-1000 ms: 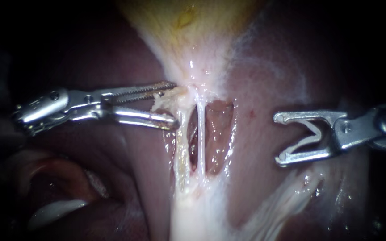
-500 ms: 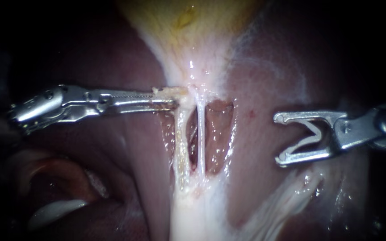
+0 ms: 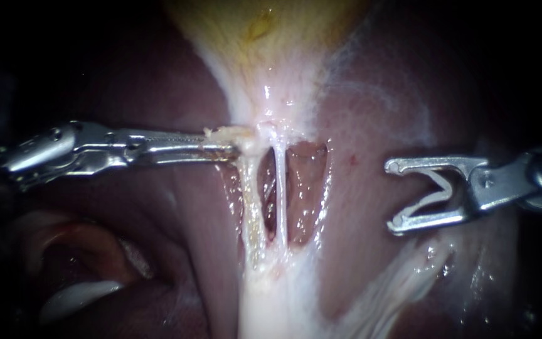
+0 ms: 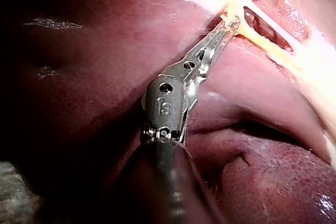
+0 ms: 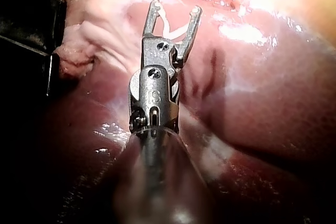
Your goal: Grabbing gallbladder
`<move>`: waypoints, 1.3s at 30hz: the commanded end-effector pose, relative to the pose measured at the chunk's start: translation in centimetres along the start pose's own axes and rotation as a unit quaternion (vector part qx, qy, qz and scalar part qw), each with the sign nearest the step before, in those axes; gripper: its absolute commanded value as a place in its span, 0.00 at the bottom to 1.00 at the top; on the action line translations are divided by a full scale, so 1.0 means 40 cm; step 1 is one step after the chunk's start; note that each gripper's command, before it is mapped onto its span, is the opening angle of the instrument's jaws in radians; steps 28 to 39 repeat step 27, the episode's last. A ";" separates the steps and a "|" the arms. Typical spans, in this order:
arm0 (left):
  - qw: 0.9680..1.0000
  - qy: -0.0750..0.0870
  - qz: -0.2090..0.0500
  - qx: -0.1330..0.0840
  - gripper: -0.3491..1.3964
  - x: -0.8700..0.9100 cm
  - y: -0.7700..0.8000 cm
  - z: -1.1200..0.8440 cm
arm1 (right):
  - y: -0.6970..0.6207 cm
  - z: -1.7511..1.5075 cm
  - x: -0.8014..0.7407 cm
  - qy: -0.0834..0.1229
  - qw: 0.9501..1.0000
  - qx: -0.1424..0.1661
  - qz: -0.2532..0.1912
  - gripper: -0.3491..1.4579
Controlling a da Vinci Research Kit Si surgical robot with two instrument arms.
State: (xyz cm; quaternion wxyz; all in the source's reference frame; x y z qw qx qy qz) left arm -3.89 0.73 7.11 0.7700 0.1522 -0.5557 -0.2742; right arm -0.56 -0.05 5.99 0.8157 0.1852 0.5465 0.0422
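The yellowish gallbladder [image 3: 265, 37] narrows downward into a pale neck above two thin whitish tubes [image 3: 280, 188] that cross a window of bare liver. My left instrument [image 3: 236, 145] lies level from the left. Its jaws are shut on a frayed bit of pale tissue at the gallbladder's neck, also shown in the left wrist view [image 4: 229, 24]. My right instrument [image 3: 393, 196] hangs to the right of the tubes, apart from them, with its jaws open over the liver. The right wrist view shows the same gap [image 5: 174, 10], with a pale strip inside it.
Dark red liver [image 3: 377, 113] surrounds the tubes on both sides. A broad white band of tissue [image 3: 271, 301] runs down below the tubes. Folded lobes lie at the lower left [image 3: 89, 251].
My left instrument's jaws went from open around the neck tissue to shut on it, then slid a little left, drawing that tissue along. The right instrument has not moved.
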 end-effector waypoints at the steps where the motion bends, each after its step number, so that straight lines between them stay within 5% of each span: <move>1: 1.000 0.000 -0.001 0.004 0.00 -0.0015 0.0002 -0.0015 | 0.0000 0.0000 0.0000 0.000 1.000 0.000 0.000 0.42; 10: 1.000 -0.008 -0.010 -0.007 0.00 -0.0075 0.0014 -0.0108 | 0.0000 -0.0001 -0.0001 0.000 1.000 0.000 0.000 0.42; 39: 1.000 -0.008 -0.010 -0.007 0.00 -0.0074 0.0015 -0.0110 | 0.0002 -0.0002 -0.0002 0.000 1.000 0.000 0.000 0.42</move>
